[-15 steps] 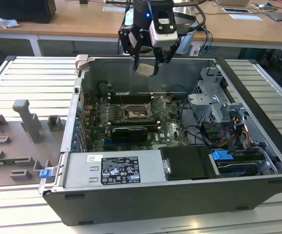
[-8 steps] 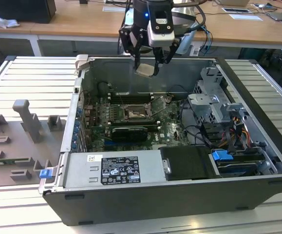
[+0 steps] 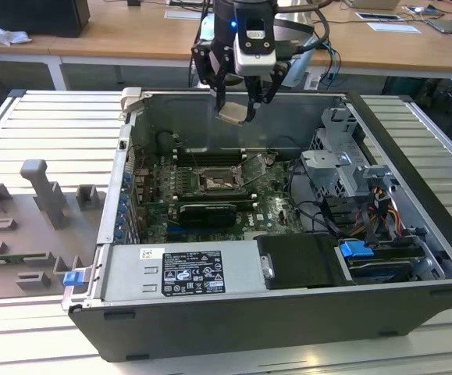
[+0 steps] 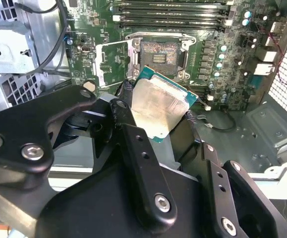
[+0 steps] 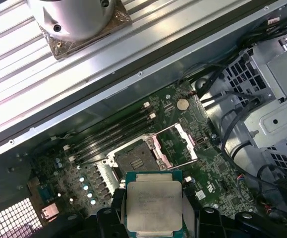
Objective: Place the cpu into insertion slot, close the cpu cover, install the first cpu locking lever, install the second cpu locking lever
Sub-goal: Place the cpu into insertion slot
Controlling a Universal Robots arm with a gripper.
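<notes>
Gripper [image 3: 236,108] clamps the chip [image 4: 158,106] by its edges, held above the board inside the open computer case [image 3: 288,320]. Below, the bare socket [image 4: 160,54] sits with its cover [image 4: 98,64] swung open beside it.

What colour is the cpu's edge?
Teal green; the cpu shows best in the second wrist view.

hand [image 4: 158,110] gripping cpu [image 4: 153,106], insertion slot [image 4: 159,54] bare nearby, cpu cover [image 4: 111,63] flipped open
</notes>
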